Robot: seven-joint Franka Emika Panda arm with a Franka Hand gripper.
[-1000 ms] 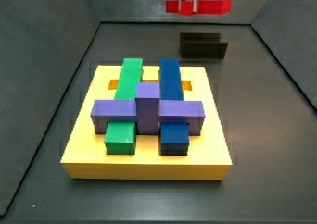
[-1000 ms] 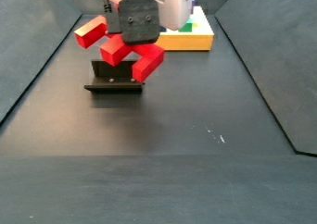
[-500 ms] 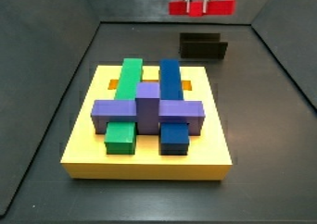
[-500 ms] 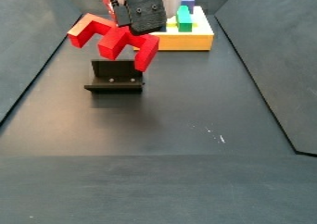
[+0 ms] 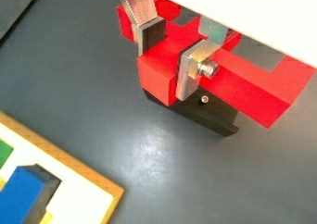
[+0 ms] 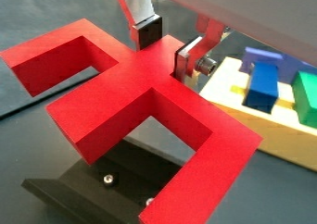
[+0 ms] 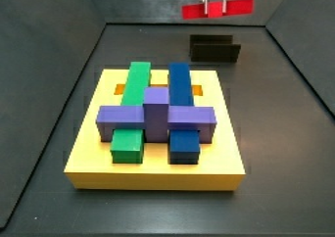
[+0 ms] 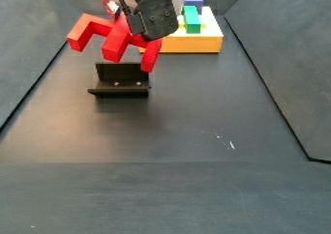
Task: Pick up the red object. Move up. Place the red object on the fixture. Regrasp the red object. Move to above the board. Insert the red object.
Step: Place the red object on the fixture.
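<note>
Dark grey matte floor [image 8: 195,180], walled at the sides: carries the board and the fixture; a small pale fleck shows on it in a side view.

Large thick yellow square slab, the board [image 7: 86,163]: lies flat on the floor, well apart from the fixture. It bears a long green block [image 7: 135,82] and a long blue block [image 7: 179,82] lying side by side, and a purple cross-shaped block [image 7: 156,117] laid across both. In a wrist view the board's yellow edge [image 5: 74,195] shows with blue and green pieces upon it; in a wrist view the blue [image 6: 264,75] and green [image 6: 306,91] blocks appear behind the held piece.

Bright red plastic arch-shaped block, the red object [image 8: 114,35]: held in the air, tilted, directly above the fixture and apart from it. In a wrist view its legs [image 6: 136,107] spread wide over the fixture below; also seen in a wrist view [image 5: 235,84] and high up in a side view [image 7: 214,10].

Small dark black bracket on a base plate, the fixture [image 8: 120,81]: stands on the floor beneath the red object; two small screws show in its base in a wrist view [image 5: 213,112] [image 6: 93,186]. Seen near the far wall in a side view [image 7: 215,49].

Two-finger gripper [image 5: 173,54], silver plates with dark pads: closed narrowly onto the red object's top stub, clamping it from both sides [image 6: 170,44]. It hangs above the fixture [image 8: 145,17].
</note>
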